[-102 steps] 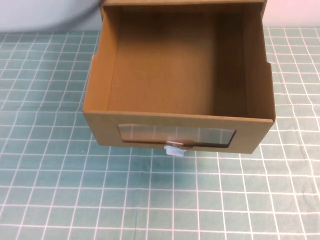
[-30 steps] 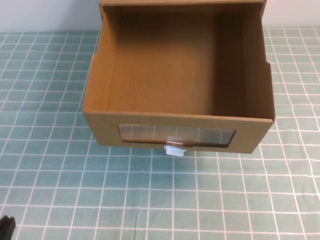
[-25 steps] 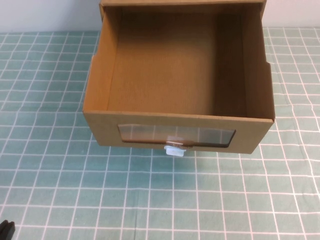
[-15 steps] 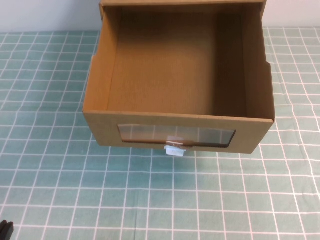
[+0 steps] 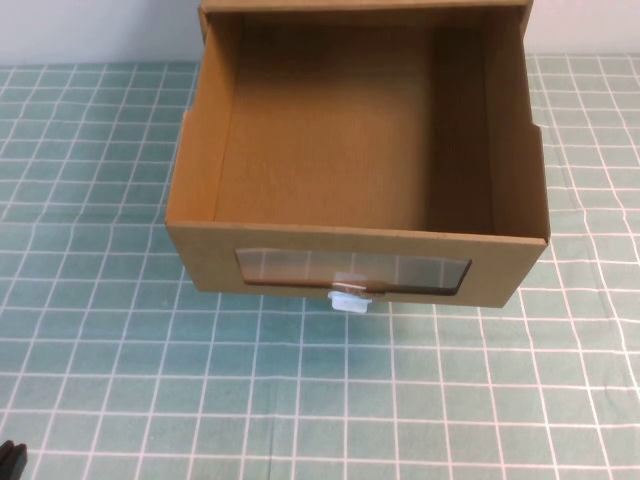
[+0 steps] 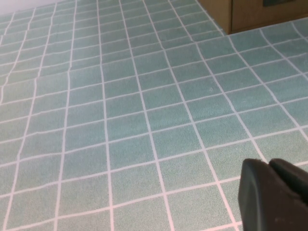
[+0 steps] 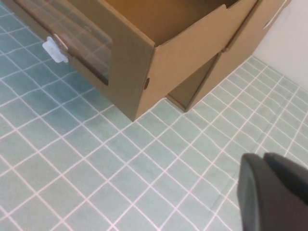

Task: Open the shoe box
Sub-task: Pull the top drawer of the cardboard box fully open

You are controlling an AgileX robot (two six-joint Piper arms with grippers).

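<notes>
A green cloth [image 5: 120, 360] with a white grid covers the table, running up to a pale wall [image 5: 90, 30] at 12 o'clock.

The shoe box [image 5: 200, 255] is brown cardboard and sits on the cloth in the 12 o'clock half of the high view, centred between left and right. It is the sliding kind. An outer sleeve [image 7: 248, 41] stands at the back, and a drawer [image 5: 330, 130] is drawn out of it toward 6 o'clock, so the box is open. The drawer's bare cardboard floor and four walls show from above.

The front wall faces 6 o'clock and has a wide clear window [image 5: 352, 270] cut into it. A small white tab [image 5: 348, 301] hangs just under the window's lower edge, at the middle of that wall, with nothing touching it.

The left gripper [image 5: 10, 460] shows only as a black sliver in the 7 o'clock corner of the high view, well apart from the box. In its wrist view the left gripper [image 6: 269, 168] hangs over bare cloth, and its two fingers lie pressed together with just a seam between them.

The right gripper [image 7: 264, 161] is outside the high view. Its wrist view puts it over the cloth near the drawer's front right corner, clear of the cardboard. Its jaws are closed on nothing.
</notes>
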